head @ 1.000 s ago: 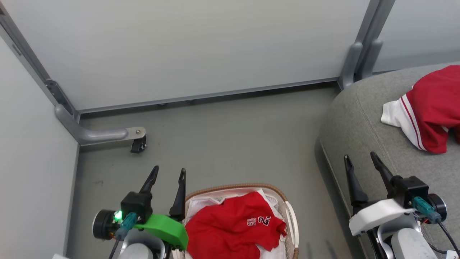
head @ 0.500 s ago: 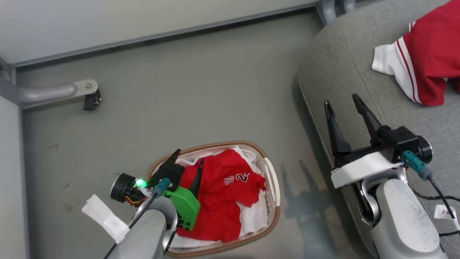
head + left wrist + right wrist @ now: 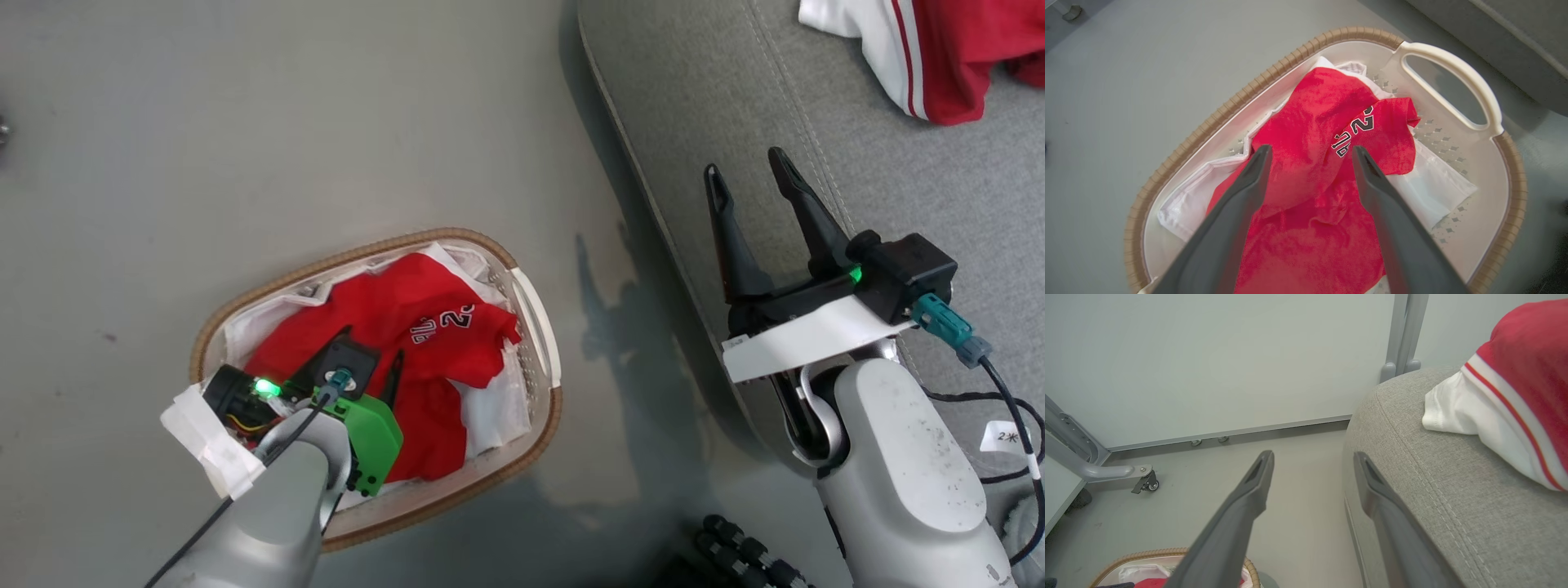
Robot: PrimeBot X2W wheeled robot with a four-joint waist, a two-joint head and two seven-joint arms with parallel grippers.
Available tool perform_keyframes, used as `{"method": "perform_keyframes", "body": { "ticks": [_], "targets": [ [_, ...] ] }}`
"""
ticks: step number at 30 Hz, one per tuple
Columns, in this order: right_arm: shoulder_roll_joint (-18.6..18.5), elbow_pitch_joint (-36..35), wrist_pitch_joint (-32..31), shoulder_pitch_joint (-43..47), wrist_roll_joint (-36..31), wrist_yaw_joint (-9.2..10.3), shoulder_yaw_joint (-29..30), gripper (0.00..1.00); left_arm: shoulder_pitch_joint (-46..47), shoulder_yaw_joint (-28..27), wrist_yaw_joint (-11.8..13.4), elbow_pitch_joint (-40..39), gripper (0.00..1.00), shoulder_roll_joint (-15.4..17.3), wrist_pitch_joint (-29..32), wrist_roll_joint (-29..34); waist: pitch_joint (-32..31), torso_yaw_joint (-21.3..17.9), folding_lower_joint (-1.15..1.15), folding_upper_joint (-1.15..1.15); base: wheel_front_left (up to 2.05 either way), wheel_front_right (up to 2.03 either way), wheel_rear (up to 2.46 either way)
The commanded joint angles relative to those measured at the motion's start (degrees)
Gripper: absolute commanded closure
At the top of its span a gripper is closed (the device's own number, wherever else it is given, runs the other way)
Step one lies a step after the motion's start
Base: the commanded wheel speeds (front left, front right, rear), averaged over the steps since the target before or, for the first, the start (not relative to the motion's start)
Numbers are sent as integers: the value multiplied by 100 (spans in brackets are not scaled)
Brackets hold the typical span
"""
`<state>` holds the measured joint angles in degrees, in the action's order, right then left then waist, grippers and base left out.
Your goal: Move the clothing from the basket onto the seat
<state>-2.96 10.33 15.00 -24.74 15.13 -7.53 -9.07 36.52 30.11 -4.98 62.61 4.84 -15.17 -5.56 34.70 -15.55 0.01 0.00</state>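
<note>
A red garment with white-edged black numerals (image 3: 408, 322) (image 3: 1314, 134) lies crumpled in the oval white basket (image 3: 539, 343) (image 3: 1453, 69) on the floor, over the white liner (image 3: 1437, 192). My left gripper (image 3: 367, 347) (image 3: 1309, 152) stands open just above that garment, a finger on either side of a fold. A second red garment with white stripes (image 3: 939, 49) (image 3: 1523, 384) rests on the grey seat (image 3: 735, 98) (image 3: 1433, 490). Above the seat's edge hangs my right gripper (image 3: 744, 162) (image 3: 1312, 457), open and holding nothing.
Grey floor (image 3: 245, 122) surrounds the basket. Pale wall panels on metal posts with a caster foot (image 3: 1147, 482) stand beyond the seat in the right wrist view. Dark ribbed parts of my base (image 3: 743, 551) lie at the bottom. Cables trail by my right arm.
The head camera has tilted down, shifting the whole picture. My left gripper has dropped further into the basket, over the red garment. The right gripper stays open over the seat edge.
</note>
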Motion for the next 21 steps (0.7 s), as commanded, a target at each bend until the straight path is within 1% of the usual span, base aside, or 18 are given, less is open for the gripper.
{"method": "perform_keyframes", "body": {
  "ticks": [1,4,9,11,14,17,18,19,20,21],
  "targets": [
    [10,-59,28,-138,82,8,-57,0,185,8,11,39,0,147,3,62,857,-727,-1,0,0,0,0],
    [8,-128,28,-269,67,8,-160,0,326,36,3,110,0,273,3,97,1055,-833,-1,0,0,0,0],
    [11,-289,28,-460,260,8,-265,0,587,81,78,198,0,455,3,149,1358,-943,-1,0,0,0,0],
    [7,-364,28,-503,312,8,-332,0,672,76,137,254,0,520,3,162,1461,-976,-1,0,0,0,0],
    [6,-443,28,-569,361,8,-383,0,817,156,306,334,0,609,3,271,1588,-1017,-1,0,0,0,0],
    [6,-483,27,-592,400,8,-402,0,913,237,384,480,0,648,3,343,1661,-1024,-1,0,0,0,0],
    [6,-499,28,-608,408,8,-406,0,966,249,409,553,2,654,3,354,1685,-1021,-1,0,0,0,0],
    [6,-511,28,-620,405,8,-414,0,1004,247,418,598,22,640,4,343,1701,-1015,-1,0,0,0,0],
    [6,-516,28,-630,395,8,-420,0,1039,233,431,656,60,613,4,303,1715,-1005,-1,0,0,0,0],
    [5,-518,28,-636,383,8,-418,0,1064,228,435,695,70,587,4,282,1725,-993,-1,0,0,0,0]
  ]
}}
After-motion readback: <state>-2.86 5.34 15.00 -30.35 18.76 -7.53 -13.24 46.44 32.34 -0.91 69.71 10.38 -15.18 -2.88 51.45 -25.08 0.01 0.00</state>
